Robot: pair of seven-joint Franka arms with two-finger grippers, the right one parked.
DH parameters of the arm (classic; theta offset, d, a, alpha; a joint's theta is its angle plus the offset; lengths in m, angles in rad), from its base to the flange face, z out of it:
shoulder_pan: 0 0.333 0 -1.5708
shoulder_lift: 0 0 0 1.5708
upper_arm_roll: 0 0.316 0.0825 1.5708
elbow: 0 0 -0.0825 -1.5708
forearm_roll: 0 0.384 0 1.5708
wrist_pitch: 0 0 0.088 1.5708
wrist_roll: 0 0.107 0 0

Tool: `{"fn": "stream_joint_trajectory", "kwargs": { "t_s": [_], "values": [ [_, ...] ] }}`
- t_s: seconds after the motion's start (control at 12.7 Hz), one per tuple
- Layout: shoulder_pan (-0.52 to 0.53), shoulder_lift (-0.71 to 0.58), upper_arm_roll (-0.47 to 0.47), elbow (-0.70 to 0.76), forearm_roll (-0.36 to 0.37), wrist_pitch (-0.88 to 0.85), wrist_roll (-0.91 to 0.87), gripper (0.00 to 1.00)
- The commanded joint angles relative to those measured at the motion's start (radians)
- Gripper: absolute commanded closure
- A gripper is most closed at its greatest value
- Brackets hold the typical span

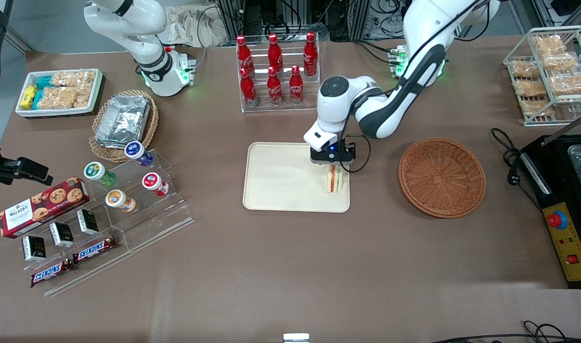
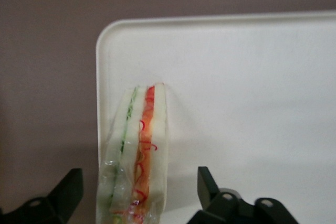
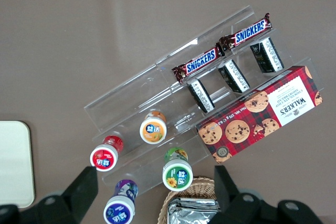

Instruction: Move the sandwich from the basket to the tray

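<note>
Release step: the left arm's gripper point(image 1: 332, 167) is spread around the plastic-wrapped triangular white-bread sandwich point(image 2: 135, 156) standing on the cream rectangular plastic tray point(image 1: 280, 186); next, lift straight up clear

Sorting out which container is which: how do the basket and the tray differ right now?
The basket is round, reddish-brown woven wicker; the tray is flat, rectangular, smooth cream. The basket holds nothing; the tray carries the sandwich on edge, with the open gripper above it. Both sit on the brown table.
</note>
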Motion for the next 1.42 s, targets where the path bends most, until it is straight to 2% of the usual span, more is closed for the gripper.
{"fn": "stream_joint_trajectory", "kwargs": {
  "t_s": [0.0,0.16,0.32,0.47,0.79,0.95,1.18,1.34],
  "values": [
    [-0.002,-0.119,-0.003,0.1,-0.124,-0.179,-0.006,0.0],
    [0.001,-0.184,0.003,0.221,-0.223,-0.343,0.0,0.0],
    [0.068,-0.234,0.001,0.322,-0.277,-0.5,0.034,0.0],
    [0.142,-0.3,0.021,0.405,-0.375,-0.629,0.186,0.0],
    [0.107,-0.438,0.326,0.442,-0.524,-0.79,0.609,0.0],
    [0.064,-0.478,0.476,0.439,-0.543,-0.852,0.815,0.0],
    [0.069,-0.498,0.576,0.441,-0.543,-0.919,1.108,0.0],
    [0.076,-0.496,0.592,0.453,-0.543,-0.942,1.166,0.0]
  ]
}}
